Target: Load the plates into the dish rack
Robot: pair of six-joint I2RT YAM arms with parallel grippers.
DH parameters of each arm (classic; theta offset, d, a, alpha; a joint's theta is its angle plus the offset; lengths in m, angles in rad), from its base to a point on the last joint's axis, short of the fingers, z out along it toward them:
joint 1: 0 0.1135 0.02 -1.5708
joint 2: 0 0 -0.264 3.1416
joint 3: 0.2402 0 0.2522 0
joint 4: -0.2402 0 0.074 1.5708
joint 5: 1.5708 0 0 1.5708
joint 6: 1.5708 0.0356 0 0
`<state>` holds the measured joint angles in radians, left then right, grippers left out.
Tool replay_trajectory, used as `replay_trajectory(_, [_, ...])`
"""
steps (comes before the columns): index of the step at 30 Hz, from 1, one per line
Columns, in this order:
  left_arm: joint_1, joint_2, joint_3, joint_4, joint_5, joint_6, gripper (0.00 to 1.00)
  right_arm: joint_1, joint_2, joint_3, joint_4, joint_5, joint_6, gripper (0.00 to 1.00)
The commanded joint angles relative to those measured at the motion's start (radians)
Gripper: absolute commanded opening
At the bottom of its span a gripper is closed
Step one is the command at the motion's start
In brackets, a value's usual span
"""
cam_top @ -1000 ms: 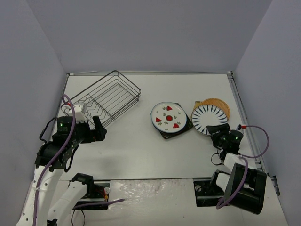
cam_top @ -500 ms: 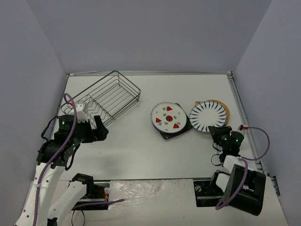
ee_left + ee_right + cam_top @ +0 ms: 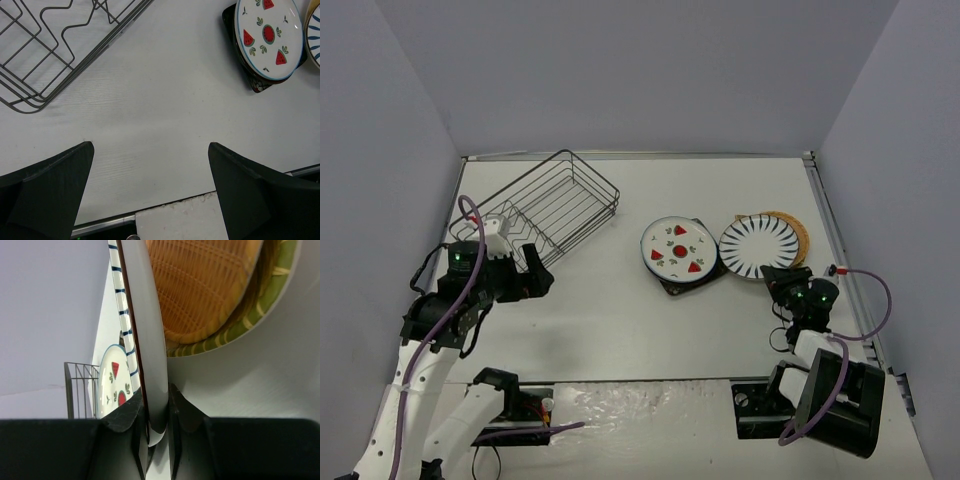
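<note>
The black-striped white plate (image 3: 756,246) is on the right side of the table (image 3: 620,325), its near rim pinched between the fingers (image 3: 125,421) of the right gripper (image 3: 782,275). The right wrist view shows this plate (image 3: 150,340) edge-on and raised off the surface at the gripped side, with the jaws drawn narrow against both faces of the rim. Behind and partly under it lies the woven orange-tan plate (image 3: 794,224), and in the wrist view a green leaf-patterned rim (image 3: 282,280) shows beneath that woven plate (image 3: 200,285).

Just left of the striped plate, and touching or nearly touching it, the watermelon-motif plate (image 3: 678,248) rests on top of the dark square plate (image 3: 250,76), whose corners stick out around it.

The wire dish rack (image 3: 591,173) stands well apart at the far left, set at an angle, with no plates in it. The left gripper (image 3: 534,274) hangs by the rack's near corner, over bare table, its fingers (image 3: 50,190) spread wide and holding nothing.
</note>
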<state>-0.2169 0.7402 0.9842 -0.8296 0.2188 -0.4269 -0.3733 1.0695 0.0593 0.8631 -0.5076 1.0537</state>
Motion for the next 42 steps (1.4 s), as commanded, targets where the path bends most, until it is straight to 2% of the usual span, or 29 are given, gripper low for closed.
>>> replay_trajectory(1, [-0.008,0.017,0.059,0.079,0.024,-0.033,0.97,-0.003,-0.029,0.108,0.311,-0.066,0.102,0.00])
replay_trajectory(8, [-0.009,0.028,0.060,0.160,0.061,-0.129,0.97,0.006,-0.013,0.228,0.399,-0.132,0.197,0.00])
replay_trajectory(14, [-0.009,0.069,0.086,0.266,0.121,-0.229,0.97,0.092,-0.020,0.356,0.279,-0.236,0.172,0.00])
replay_trajectory(21, [-0.025,0.171,0.129,0.481,0.229,-0.341,0.97,0.248,0.012,0.474,0.157,-0.339,0.163,0.00])
replay_trajectory(27, [-0.113,0.277,0.175,0.637,0.250,-0.401,0.97,0.360,0.084,0.560,0.124,-0.428,0.184,0.00])
replay_trajectory(33, [-0.201,0.387,0.245,0.694,0.244,-0.389,0.97,0.437,0.142,0.607,0.176,-0.481,0.242,0.00])
replay_trajectory(42, [-0.278,0.480,0.258,0.801,0.256,-0.449,0.97,0.548,0.175,0.650,0.249,-0.486,0.274,0.00])
